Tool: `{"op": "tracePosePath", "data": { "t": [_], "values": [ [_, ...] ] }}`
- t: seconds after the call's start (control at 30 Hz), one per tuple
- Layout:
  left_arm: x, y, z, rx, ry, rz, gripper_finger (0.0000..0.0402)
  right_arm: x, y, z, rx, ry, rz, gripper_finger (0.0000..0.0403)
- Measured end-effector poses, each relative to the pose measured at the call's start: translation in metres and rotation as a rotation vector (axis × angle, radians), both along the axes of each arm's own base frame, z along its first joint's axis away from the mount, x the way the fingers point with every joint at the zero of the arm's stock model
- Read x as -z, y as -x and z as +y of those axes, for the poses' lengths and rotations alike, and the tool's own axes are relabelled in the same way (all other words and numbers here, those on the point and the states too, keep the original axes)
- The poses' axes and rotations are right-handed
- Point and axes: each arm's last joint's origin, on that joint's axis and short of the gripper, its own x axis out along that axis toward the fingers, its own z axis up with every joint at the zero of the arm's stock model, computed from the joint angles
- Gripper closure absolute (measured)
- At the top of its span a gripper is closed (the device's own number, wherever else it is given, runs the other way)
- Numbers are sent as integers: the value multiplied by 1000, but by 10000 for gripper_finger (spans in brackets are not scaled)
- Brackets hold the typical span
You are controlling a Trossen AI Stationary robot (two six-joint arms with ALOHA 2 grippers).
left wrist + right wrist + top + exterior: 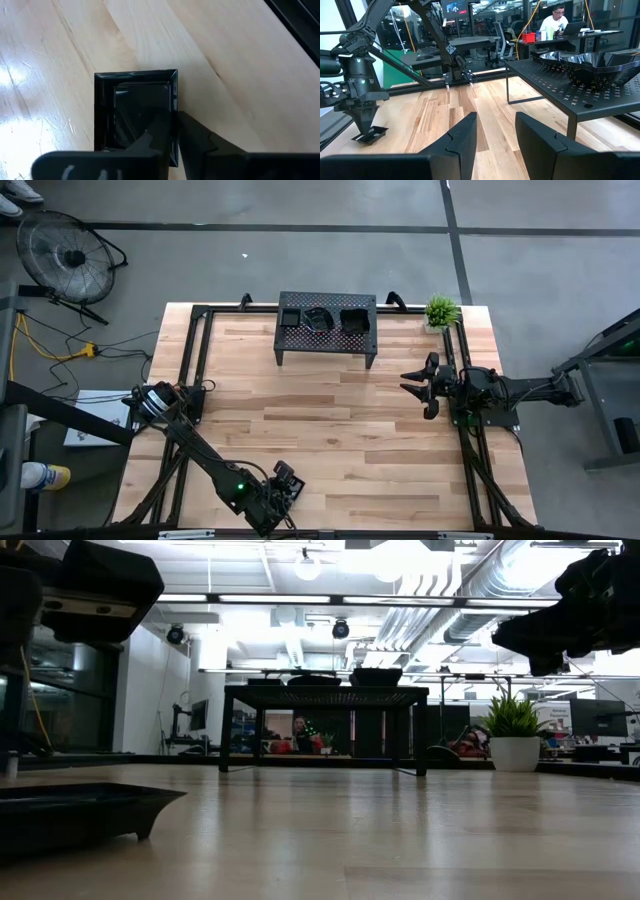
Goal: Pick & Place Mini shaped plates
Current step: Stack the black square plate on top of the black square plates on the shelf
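The left gripper (288, 480) was low at the bottom middle of the high view, with its fingers pinched on the rim of one square plate (136, 111). That little black plate sat flat on the wooden table (330, 430). It looked like the placing step, with the plate just set down or about to be lifted; the pictures alone could not tell which. If it was being put down, the next move would call for the fingers to open and the arm to go straight up, so the plate did not slide. The other mini plates (325, 318) sat in stacks on top of the black rack (327, 330) at the top middle of the high view. The right gripper (424, 387) waited at the right side, above the table, with its fingers spread apart and holding nothing. No words or brand names could be read anywhere.
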Motion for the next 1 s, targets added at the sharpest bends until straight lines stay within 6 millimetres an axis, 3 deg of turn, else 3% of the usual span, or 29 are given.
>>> {"op": "tracePosePath", "data": {
  "t": [0.3,1.0],
  "values": [
    [-1,-1,0,-8,-9,-16,398,0,0,0,0,0,0,273],
    [-2,-2,1,-29,-36,-57,401,0,0,0,0,0,1,273]
  ]
}}
